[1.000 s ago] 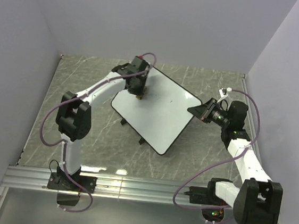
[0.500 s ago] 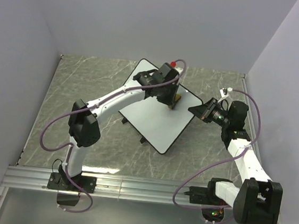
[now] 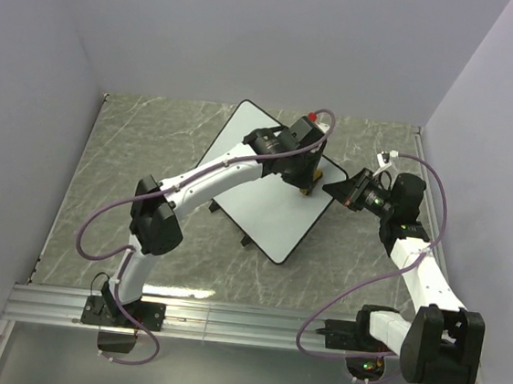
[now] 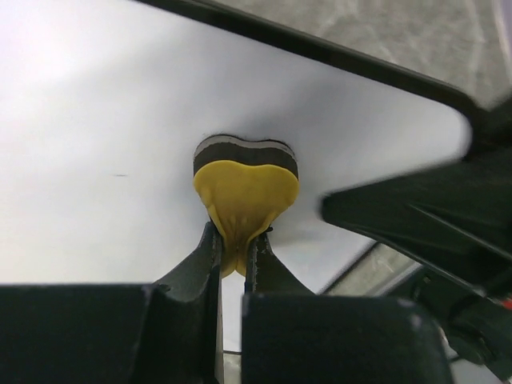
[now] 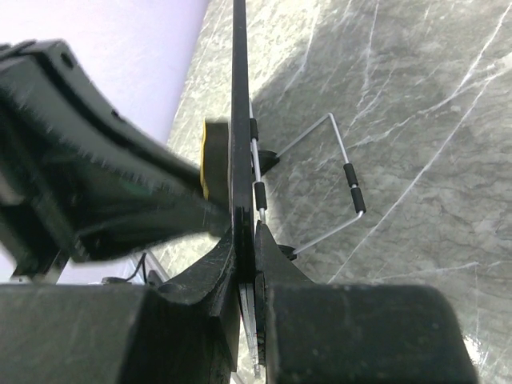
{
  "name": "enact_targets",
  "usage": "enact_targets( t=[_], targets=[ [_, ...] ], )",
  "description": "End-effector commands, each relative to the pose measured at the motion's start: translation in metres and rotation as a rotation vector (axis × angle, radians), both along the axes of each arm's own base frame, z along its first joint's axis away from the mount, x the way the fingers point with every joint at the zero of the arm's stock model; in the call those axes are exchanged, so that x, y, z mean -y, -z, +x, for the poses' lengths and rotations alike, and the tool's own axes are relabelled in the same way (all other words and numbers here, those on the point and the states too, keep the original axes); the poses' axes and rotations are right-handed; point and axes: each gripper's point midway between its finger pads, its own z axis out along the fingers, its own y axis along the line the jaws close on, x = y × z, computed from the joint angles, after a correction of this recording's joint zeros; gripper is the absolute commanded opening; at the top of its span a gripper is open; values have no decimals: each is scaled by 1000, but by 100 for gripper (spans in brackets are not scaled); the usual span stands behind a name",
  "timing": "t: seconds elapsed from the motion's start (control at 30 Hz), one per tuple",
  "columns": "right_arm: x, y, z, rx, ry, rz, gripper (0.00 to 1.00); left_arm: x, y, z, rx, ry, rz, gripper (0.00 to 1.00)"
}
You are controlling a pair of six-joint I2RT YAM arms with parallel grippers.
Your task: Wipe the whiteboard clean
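On the table point(image 3: 91, 193) the whiteboard point(image 3: 268, 216) stands propped, its right corner pinched by the right gripper point(image 3: 339, 191), while the left gripper point(image 4: 232, 244), clamped on the sponge point(image 4: 245, 192), presses it near that corner, with the remaining board lying leftward.

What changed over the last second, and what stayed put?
The left gripper, shut on the yellow sponge with a dark base, swept rightward across the large white black-rimmed whiteboard, from its left-middle part to near its right corner. The right gripper kept clamping the board's right edge; the board stayed put.
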Motion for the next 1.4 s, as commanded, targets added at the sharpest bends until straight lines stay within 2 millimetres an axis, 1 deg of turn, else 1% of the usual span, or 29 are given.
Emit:
enact_targets(
  t=[0.0, 0.03, 0.07, 0.1, 0.13, 0.17, 0.23, 0.27, 0.33, 0.37, 0.53, 0.63, 0.67, 0.7, 0.73, 0.77, 0.87, 0.9, 0.93, 0.97, 1.0, 1.03, 1.07, 1.13, 1.17, 1.23, 1.27, 1.33, 1.37],
  targets=[
    [-7, -15, -5, 101, -54, -26, 0, -59, 51, 54, 30, -216, 241, 0],
    [-7, -16, -5, 105, -52, -28, 0, -68, 57, 60, 24, -233, 269, 0],
    [-7, -17, -6, 108, -53, -28, 0, -84, 64, 71, 16, -263, 300, 0],
    [-14, -17, -10, 107, -77, -26, 0, -97, 79, 74, -6, -278, 347, 0],
    [-14, -17, -10, 110, -76, -27, 0, -107, 85, 80, -9, -298, 371, 0],
    [-14, -18, -11, 111, -76, -27, 0, -125, 91, 91, -22, -330, 391, 0],
    [-14, -18, -11, 112, -77, -31, 0, -143, 107, 98, -59, -352, 397, 0],
    [-14, -19, -11, 112, -77, -31, 0, -161, 114, 109, -74, -384, 398, 0],
    [-14, -20, -12, 114, -79, -31, 0, -177, 125, 117, -93, -410, 402, 0],
    [-14, -20, -12, 116, -77, -31, 0, -190, 127, 124, -96, -426, 406, 0],
    [-14, -19, -14, 113, -79, -36, 0, -220, 129, 145, -81, -483, 427, 0],
    [-13, -20, -14, 115, -77, -35, 0, -238, 117, 151, -77, -542, 410, 0],
    [-14, -20, -14, 117, -78, -35, 0, -242, 100, 155, -46, -573, 371, 0],
    [-13, -20, -14, 114, -75, -35, 0, -247, 97, 152, -46, -587, 366, 0],
    [-13, -19, -14, 116, -76, -37, 0, -251, 88, 153, -34, -611, 338, 0],
    [-13, -18, -14, 116, -73, -39, 0, -253, 63, 151, 3, -627, 294, 0],
    [-12, -14, -15, 112, -58, -41, 0, -266, 37, 148, 38, -683, 226, 0],
    [-11, -13, -15, 111, -54, -38, 0, -272, 21, 141, 65, -702, 202, 0],
    [-11, -12, -14, 112, -48, -40, 0, -280, 15, 139, 77, -737, 198, 0],
    [-10, -9, -13, 105, -41, -42, 0, -289, -1, 133, 102, -765, 183, 0],
    [-9, -7, -13, 102, -35, -45, 0, -297, 4, 125, 91, -782, 202, 0],
    [-9, -6, -13, 104, -30, -49, 0, -306, 2, 121, 103, -817, 218, 0],
    [-7, -2, -13, 96, -22, -53, 0, -316, 5, 107, 97, -840, 234, 0],
    [-7, 0, -14, 94, -18, -51, 0, -325, 12, 94, 94, -867, 252, 0],
    [-7, 4, -16, 82, -14, -48, 0, -334, 20, 78, 78, -896, 265, 0],
    [-6, 4, -18, 90, -7, -46, 0, -339, 28, 64, 64, -930, 248, 0],
    [-6, 9, -20, 81, -4, -47, 0, -345, 36, 48, 46, -947, 248, 0],
    [-5, 10, -23, 89, 3, -46, 0, -347, 43, 35, 26, -989, 214, 0],
    [-5, 13, -24, 84, 5, -44, 0, -351, 49, 23, 18, -1007, 205, 0]
  ],
)
